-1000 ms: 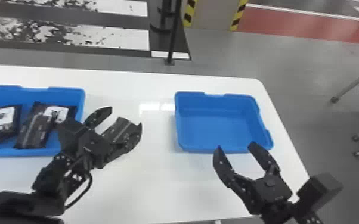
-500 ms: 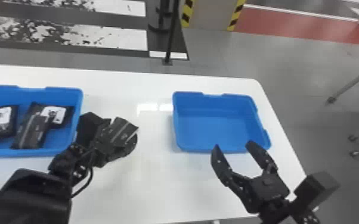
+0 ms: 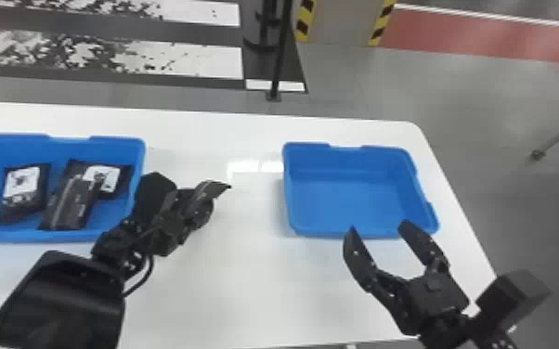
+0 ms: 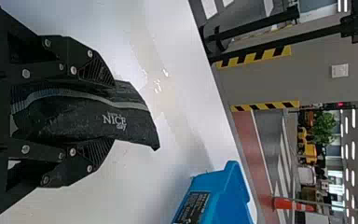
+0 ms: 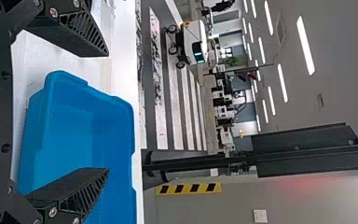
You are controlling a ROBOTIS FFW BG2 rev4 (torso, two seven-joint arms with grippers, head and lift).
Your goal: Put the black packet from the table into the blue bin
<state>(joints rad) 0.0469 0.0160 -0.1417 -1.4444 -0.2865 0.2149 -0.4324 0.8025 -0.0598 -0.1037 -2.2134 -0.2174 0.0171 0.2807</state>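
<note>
One side free, one side loaded: the right pincer (image 3: 377, 226) is spread wide with nothing between its fingers, on the near side of the right-hand bin (image 3: 353, 199), apparently left out of the way while the other arm works. Well to the left of the right-hand bin, the left pincer (image 4: 112, 112) is clamped on the black packet (image 4: 81, 119), which appears to be still on the tabletop (image 3: 246, 287). The packet is squeezed across its width, probably to keep a soft bag from folding, and one end juts past the fingertips, likely helping it drop cleanly. The pickup looks unfinished; the lift and the drop remain.

Farther left of the right-hand bin, beyond the held packet, a second blue bin (image 3: 67, 144) carries three dark packets: one (image 3: 22, 188) lies apart, while another (image 3: 72, 204) overlaps a third (image 3: 116, 178), as if dropped in loosely. Which bin is the goal is not settled; either would call for a centered release, since a rim could catch the jutting end. Past the right-hand bin, beyond the tabletop's far edge, stand a dark post (image 3: 281, 55) and a panel (image 3: 339, 23) edged in yellow and black.
</note>
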